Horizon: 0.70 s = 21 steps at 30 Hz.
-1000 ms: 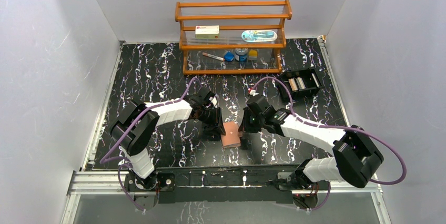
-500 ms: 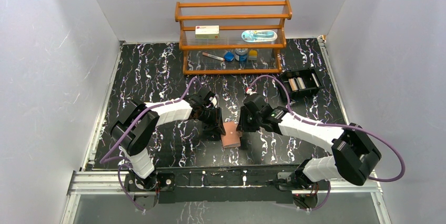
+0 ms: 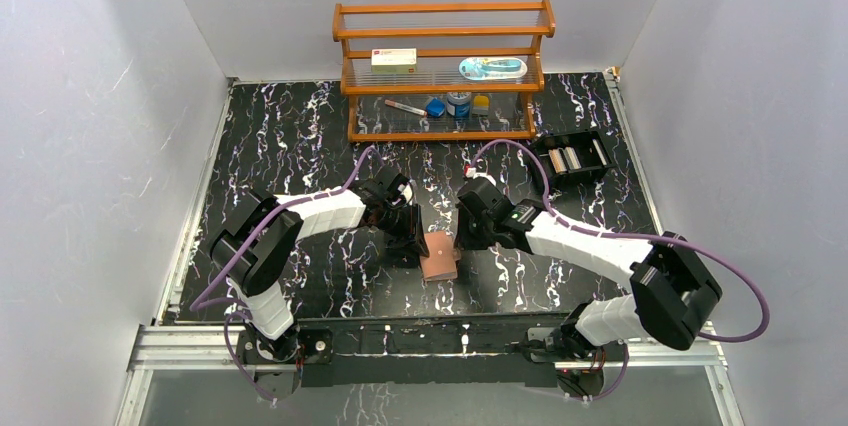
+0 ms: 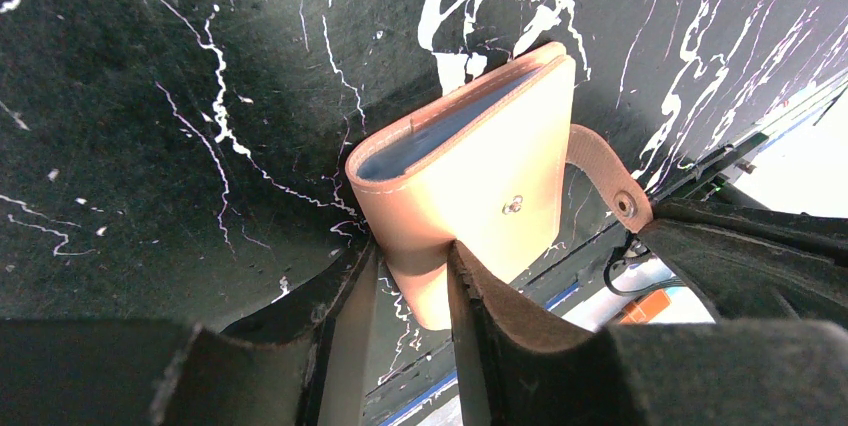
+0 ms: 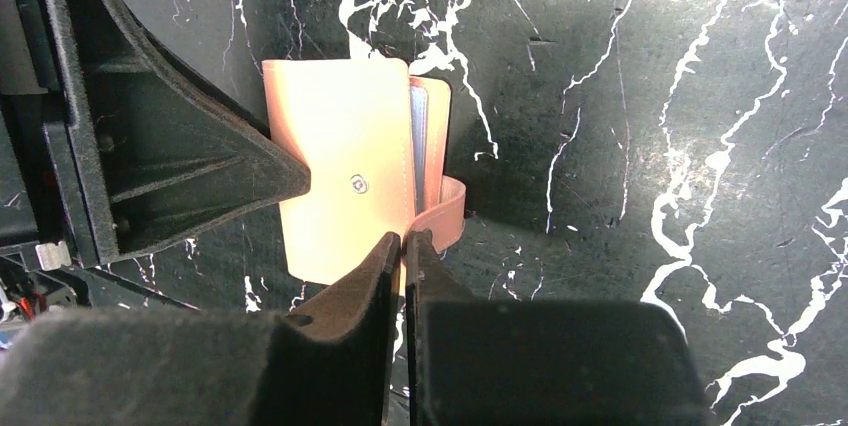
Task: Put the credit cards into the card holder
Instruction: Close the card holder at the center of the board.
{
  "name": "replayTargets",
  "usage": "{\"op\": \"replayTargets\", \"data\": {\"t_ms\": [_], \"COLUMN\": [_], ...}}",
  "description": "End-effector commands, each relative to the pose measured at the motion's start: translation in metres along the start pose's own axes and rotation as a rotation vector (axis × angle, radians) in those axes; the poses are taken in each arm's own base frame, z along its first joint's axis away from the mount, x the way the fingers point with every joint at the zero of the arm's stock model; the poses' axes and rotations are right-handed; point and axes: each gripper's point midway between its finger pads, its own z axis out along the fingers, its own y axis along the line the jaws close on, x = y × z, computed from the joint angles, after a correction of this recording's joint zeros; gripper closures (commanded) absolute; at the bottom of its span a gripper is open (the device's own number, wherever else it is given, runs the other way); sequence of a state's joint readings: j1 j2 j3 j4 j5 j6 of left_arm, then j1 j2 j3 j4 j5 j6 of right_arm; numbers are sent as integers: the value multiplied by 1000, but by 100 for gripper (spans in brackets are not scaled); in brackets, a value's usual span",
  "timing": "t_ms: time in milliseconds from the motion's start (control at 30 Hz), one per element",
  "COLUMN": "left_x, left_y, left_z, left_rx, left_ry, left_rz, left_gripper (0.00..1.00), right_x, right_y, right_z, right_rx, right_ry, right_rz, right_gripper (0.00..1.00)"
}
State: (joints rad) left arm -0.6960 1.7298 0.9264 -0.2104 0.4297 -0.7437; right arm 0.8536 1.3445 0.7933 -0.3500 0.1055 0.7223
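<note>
The tan-pink card holder (image 3: 440, 256) stands on the black marbled table between my two grippers, nearly folded, with bluish sleeves showing along its open edge (image 4: 440, 141). My left gripper (image 4: 412, 271) is shut on its lower corner, one finger on each side of the leather. My right gripper (image 5: 405, 241) is pinched on the snap tab (image 5: 442, 221), which curls out from the card holder (image 5: 340, 181). In the top view the left gripper (image 3: 412, 246) and the right gripper (image 3: 462, 246) flank it. Whitish credit cards (image 3: 563, 158) stand in a black tray at the back right.
The black compartment tray (image 3: 590, 171) lies at the back right. A wooden shelf rack (image 3: 445, 76) at the back carries a white box with a red label (image 3: 394, 60) and small items. White walls enclose the table on three sides.
My right arm has tilted slightly, its fingertips still at the card holder. My left gripper and the card holder have stayed where they were.
</note>
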Motion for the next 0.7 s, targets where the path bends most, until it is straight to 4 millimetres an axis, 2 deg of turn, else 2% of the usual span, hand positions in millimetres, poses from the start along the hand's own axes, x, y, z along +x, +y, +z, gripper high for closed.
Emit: {"op": "replayTargets", "data": {"t_ms": [0,300,533,667], "left_x": [10,10,10,9], "left_y": [6,5,6,-1], "left_z": [-5,-6,-6,-6], "left_rx": [-33,-31,-31,7], "left_ry": [25,23,23,19], "left_rz": [-4,-5,-4,13], "left_gripper": [70,70,70,70], "right_x": [-11,-10,-11,-17], "right_y": [5,2,5,17], "right_z": [-3,-2,-3,-2], "right_rx": [8,37,26,-38], "right_ry": [-28,-19,-29,-57], "right_rz": [-15,-28,-34,-35], "right_gripper": [85,79,100,100]}}
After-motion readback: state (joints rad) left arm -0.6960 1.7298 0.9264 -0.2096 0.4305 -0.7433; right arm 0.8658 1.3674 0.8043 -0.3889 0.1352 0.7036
